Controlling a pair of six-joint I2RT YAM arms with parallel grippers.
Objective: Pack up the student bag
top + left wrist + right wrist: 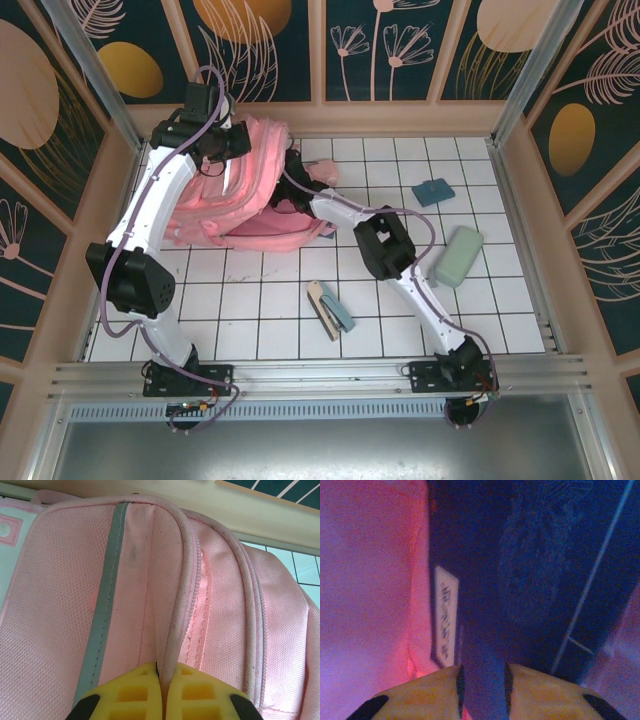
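Observation:
The student bag is a large pink fabric backpack lying at the back left of the tiled table. My left gripper holds its top edge up. In the left wrist view this gripper is shut on the bag's pale piped rim, beside a grey reflective strip. My right arm reaches into the bag's mouth from the right. In the right wrist view the right gripper is inside the bag, its jaws parted. A dark blue thing with a white label lies in and beyond the gap. Pink lining shows on the left.
A small dark blue flat item lies at the back right. A pale green pouch rests right of the right arm's elbow. A tan and blue-grey stack of flat items sits at the front middle. Wooden walls ring the table.

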